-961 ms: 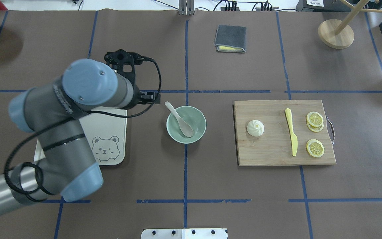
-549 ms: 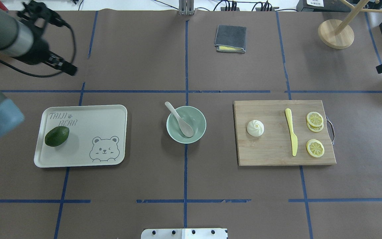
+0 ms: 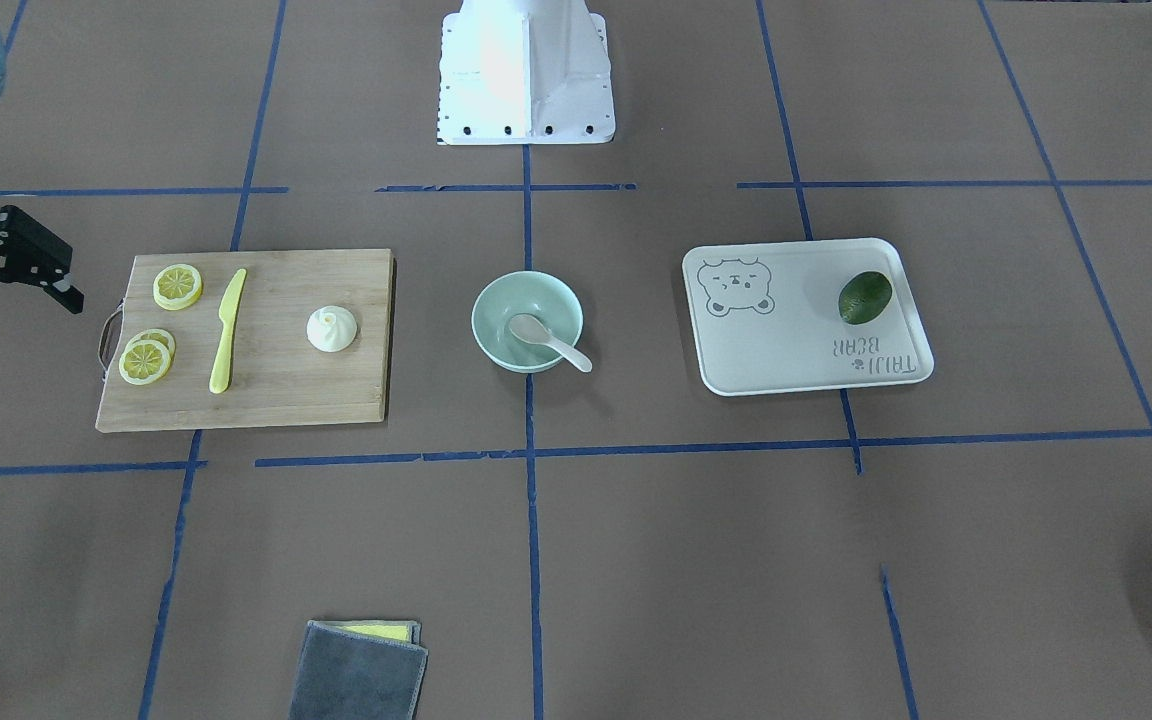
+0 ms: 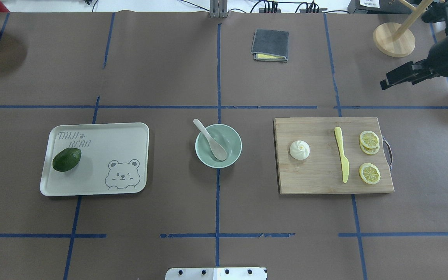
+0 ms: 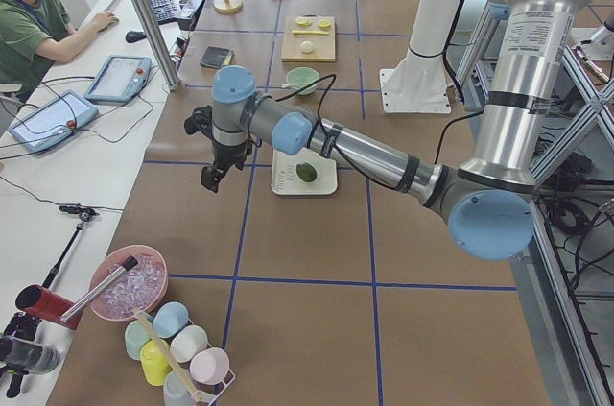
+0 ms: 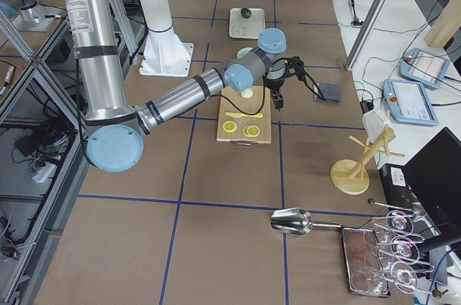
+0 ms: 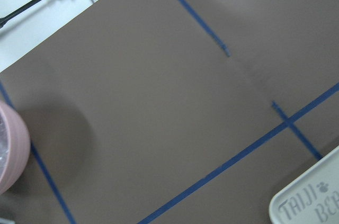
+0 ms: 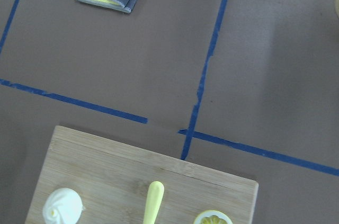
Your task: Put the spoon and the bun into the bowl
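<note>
Well, the right gripper [image 3: 21, 318] hangs spread and empty, well apart from the bowl [image 4: 235, 152], the left gripper [image 5: 217, 176] is open and empty too, and the bun [image 4: 299, 150], near the bowl on the board [image 4: 325, 179], seems soft and light: pinch its sides gently.

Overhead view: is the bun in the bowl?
No, the bun sits on the cutting board; the bowl holds only the spoon.

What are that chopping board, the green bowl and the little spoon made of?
The board looks like bamboo or wood: pale tan, matte, with straight grain lines. The bowl is probably ceramic or melamine: mint green and glossy, with a soft reflection inside. The spoon is likely plastic, possibly ceramic: off-white, smooth, thick-handled.
</note>
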You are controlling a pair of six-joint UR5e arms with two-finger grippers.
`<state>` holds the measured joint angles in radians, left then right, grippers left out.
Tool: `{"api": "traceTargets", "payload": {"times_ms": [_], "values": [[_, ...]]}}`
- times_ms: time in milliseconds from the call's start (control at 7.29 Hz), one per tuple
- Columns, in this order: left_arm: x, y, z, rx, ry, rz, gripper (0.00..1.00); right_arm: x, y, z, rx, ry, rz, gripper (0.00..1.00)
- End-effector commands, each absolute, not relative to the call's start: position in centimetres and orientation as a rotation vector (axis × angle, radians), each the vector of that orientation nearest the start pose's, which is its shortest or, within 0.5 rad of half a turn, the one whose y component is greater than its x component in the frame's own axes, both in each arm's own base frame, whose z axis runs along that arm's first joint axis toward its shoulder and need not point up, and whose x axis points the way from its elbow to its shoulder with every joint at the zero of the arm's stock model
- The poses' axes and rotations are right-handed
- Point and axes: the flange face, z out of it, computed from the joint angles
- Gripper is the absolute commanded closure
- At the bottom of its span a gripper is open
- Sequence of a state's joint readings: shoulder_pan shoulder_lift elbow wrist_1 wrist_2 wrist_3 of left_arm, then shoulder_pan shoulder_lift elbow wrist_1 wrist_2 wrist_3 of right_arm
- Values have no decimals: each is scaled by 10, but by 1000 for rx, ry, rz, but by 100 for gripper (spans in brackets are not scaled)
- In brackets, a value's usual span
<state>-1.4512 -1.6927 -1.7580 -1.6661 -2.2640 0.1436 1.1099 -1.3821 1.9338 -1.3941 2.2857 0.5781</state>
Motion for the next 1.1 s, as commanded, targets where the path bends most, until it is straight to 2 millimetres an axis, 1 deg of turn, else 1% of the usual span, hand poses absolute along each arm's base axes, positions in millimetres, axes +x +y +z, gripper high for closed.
{"api": "traceTargets", "payload": {"times_ms": [0, 137, 275, 412, 549, 686, 824, 961], "values": [[-76, -505, 596, 237, 697, 210, 0, -235, -494, 335, 245, -943, -131, 0], [-83, -475, 632, 165, 707, 166, 0, -269, -480, 338, 257, -896, -146, 0], [-81, -454, 647, 143, 723, 158, 0, -304, -465, 341, 278, -851, -184, 0], [-81, -453, 647, 142, 723, 159, 0, -347, -443, 339, 287, -816, -166, 0], [-81, -452, 647, 144, 724, 161, 0, -391, -416, 347, 294, -774, -149, 0], [-81, -451, 648, 144, 724, 161, 0, -410, -403, 340, 302, -776, -144, 4], [-81, -451, 648, 144, 724, 161, 0, -432, -399, 338, 288, -775, -154, 10], [-81, -451, 647, 145, 724, 162, 0, -448, -406, 339, 281, -767, -154, 13]]}}
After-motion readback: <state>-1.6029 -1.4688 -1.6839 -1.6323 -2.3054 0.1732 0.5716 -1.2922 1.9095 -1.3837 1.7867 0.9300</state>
